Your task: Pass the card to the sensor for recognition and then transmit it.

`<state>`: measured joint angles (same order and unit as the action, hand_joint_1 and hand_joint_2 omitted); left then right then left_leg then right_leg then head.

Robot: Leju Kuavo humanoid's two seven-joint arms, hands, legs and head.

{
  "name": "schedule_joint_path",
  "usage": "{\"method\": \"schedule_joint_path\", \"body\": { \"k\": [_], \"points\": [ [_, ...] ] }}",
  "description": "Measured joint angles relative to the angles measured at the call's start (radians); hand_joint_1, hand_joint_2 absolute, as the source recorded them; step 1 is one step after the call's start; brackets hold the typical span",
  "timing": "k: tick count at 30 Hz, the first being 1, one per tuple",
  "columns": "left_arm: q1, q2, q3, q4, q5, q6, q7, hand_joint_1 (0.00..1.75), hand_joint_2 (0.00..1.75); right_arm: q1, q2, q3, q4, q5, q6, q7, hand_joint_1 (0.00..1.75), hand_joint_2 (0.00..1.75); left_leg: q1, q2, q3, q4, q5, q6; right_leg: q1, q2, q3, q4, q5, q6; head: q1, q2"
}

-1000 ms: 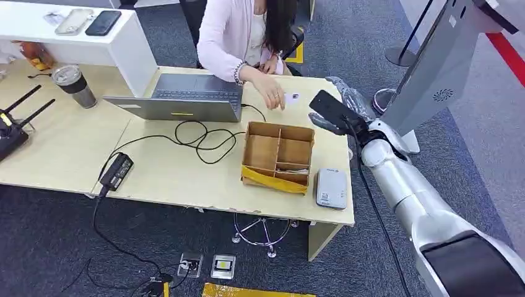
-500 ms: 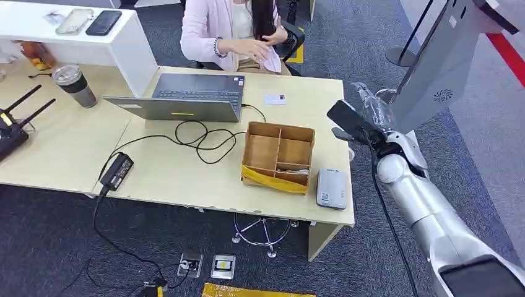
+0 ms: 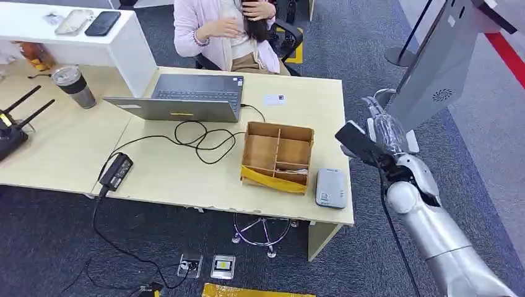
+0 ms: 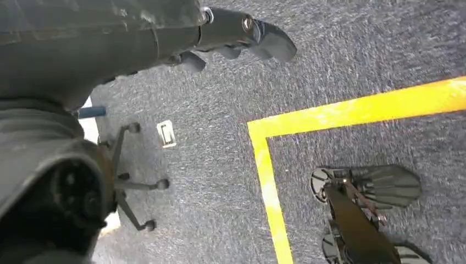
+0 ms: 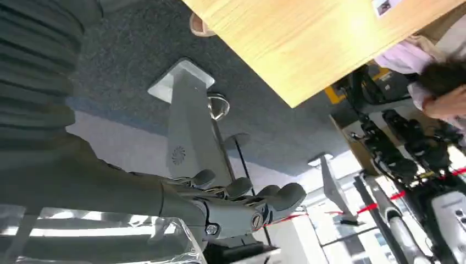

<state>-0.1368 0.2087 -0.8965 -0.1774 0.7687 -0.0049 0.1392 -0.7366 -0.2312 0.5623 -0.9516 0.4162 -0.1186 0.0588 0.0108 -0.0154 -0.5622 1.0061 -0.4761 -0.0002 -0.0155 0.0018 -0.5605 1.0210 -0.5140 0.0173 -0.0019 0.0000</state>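
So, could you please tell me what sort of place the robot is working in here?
Probably an office reception or check-in desk: a person sits behind a wooden desk with a laptop, a card lies on it, and a grey kiosk stands alongside.

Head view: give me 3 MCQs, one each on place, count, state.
1. Where does the card lie?
A. bare desk beyond the wooden box
B. inside the box
C. on the laptop

2. How many phones lie on the white shelf?
A. one
B. two
C. four

3. What does the right hand hold?
A. the card
B. the cup
C. nothing

Key: 1 A, the card sits on bare desk past the wooden box, beside the laptop. 2 B, two phones lie side by side. 3 C, its fingers are empty, off the desk edge.
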Motion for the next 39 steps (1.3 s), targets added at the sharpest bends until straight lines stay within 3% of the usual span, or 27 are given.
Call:
{"method": "schedule_joint_path", "body": {
  "k": [3,5,15,20,26,39],
  "points": [
    [0.001,0.000,0.000,0.000,0.006,0.008,0.000,0.00,0.00,0.040,-0.028,-0.010,-0.093,0.016,-0.003,0.014,0.00,1.75,0.000,0.000,0.000,0.000,0.000,0.000,0.000,0.000,0.000,0.000,0.000,0.000,0.000,0.000],
    [0.002,-0.001,0.001,0.000,0.022,0.018,0.001,0.00,0.00,0.168,-0.087,-0.014,-0.318,0.034,0.002,0.092,0.00,1.75,0.000,0.000,0.000,0.000,0.000,0.000,0.000,0.000,0.000,0.000,0.000,0.000,0.000,0.000],
    [0.002,-0.007,0.001,0.000,0.035,0.047,0.018,0.00,0.00,0.316,-0.114,-0.002,-0.537,0.059,-0.026,0.153,0.00,1.75,0.000,0.000,0.000,0.000,0.000,0.000,0.000,0.000,0.000,0.000,0.000,0.000,0.000,0.000],
    [0.002,-0.011,0.001,0.000,0.035,0.052,0.023,0.00,0.00,0.358,-0.114,0.013,-0.591,0.086,-0.047,0.164,0.00,1.75,0.000,0.000,0.000,0.000,0.000,0.000,0.000,0.000,0.000,0.000,0.000,0.000,0.000,0.000],
    [0.001,-0.015,0.001,0.000,0.034,0.054,0.031,0.00,0.00,0.403,-0.109,0.039,-0.623,0.211,-0.105,0.233,0.00,1.75,0.000,0.000,0.000,0.000,0.000,0.000,0.000,0.000,0.000,0.000,0.000,0.000,0.000,0.000],
    [-0.002,-0.026,0.000,0.000,0.024,0.060,0.034,0.00,0.00,0.428,-0.027,0.085,-0.596,0.437,-0.126,0.257,0.00,1.75,0.000,0.000,0.000,-0.001,0.000,-0.001,0.000,0.000,0.000,0.000,-0.001,-0.001,0.000,0.000]
  ]
}}
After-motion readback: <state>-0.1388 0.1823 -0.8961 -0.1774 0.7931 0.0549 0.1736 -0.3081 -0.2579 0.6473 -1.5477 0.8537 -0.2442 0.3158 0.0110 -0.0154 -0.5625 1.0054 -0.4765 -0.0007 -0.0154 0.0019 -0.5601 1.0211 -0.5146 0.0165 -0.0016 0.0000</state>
